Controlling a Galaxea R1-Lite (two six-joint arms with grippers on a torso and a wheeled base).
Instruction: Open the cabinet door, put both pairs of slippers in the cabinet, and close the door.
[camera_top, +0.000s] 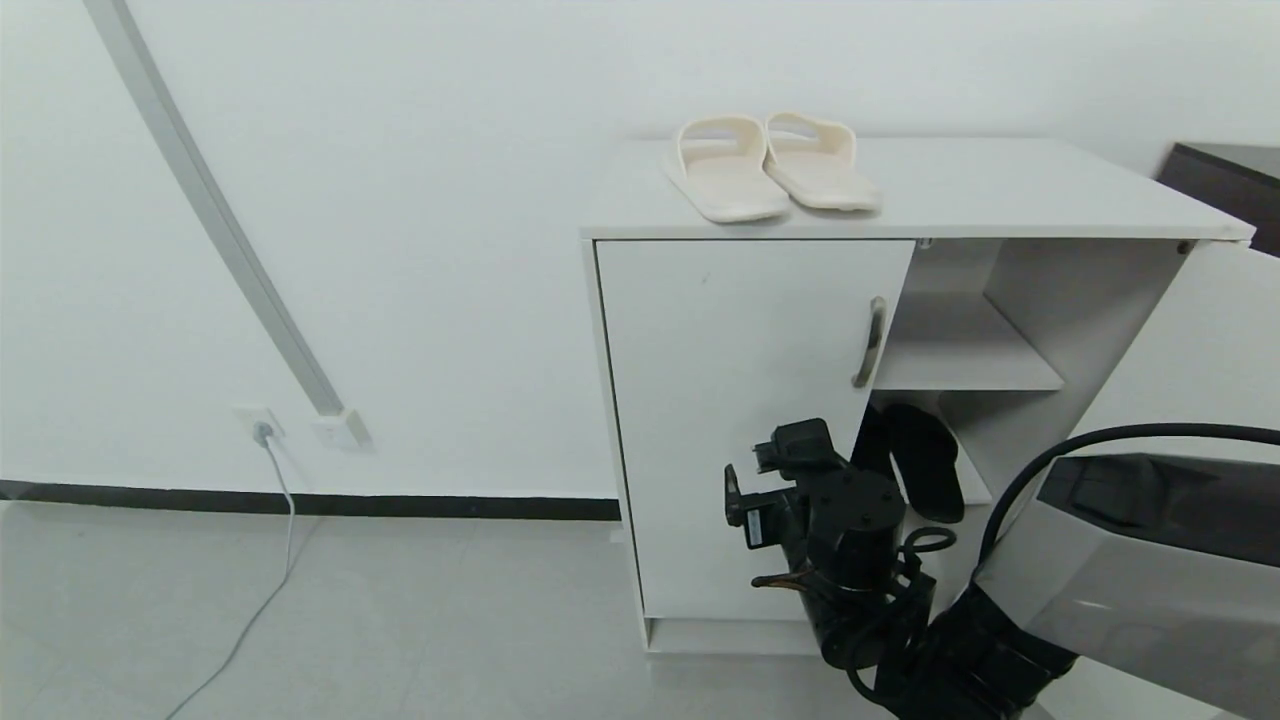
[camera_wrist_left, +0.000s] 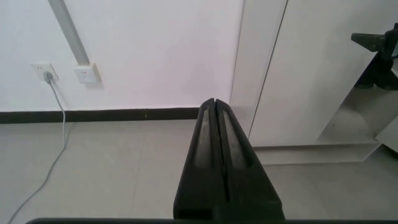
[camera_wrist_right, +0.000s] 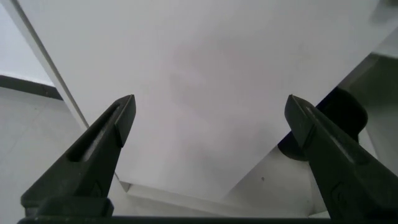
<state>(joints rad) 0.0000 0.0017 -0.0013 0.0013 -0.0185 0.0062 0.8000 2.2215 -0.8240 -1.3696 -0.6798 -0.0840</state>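
Left end effector (camera_wrist_left: 214, 104): fingers pressed flat together with no gap, nothing held; it sits low and points forward.
Right end effector (camera_wrist_right: 211, 112): fingers (camera_wrist_right: 106, 143) spread wide apart, nothing between them.
Right arm (camera_top: 860, 560): low on the robot's right side, forearm angled up and forward, wrist at its upper end.

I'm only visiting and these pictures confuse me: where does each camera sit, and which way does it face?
Head view: on the robot's head, facing forward and down at the white boxy cabinet, cream slide slippers on top, flat black slippers inside; right arm shows.
Left wrist view: on the left wrist, facing along its shut left tool toward grey floor and cabinet side.
Right wrist view: on the right wrist, facing the closed cabinet door through its open right tool.
Head and right wrist views share the black slippers.
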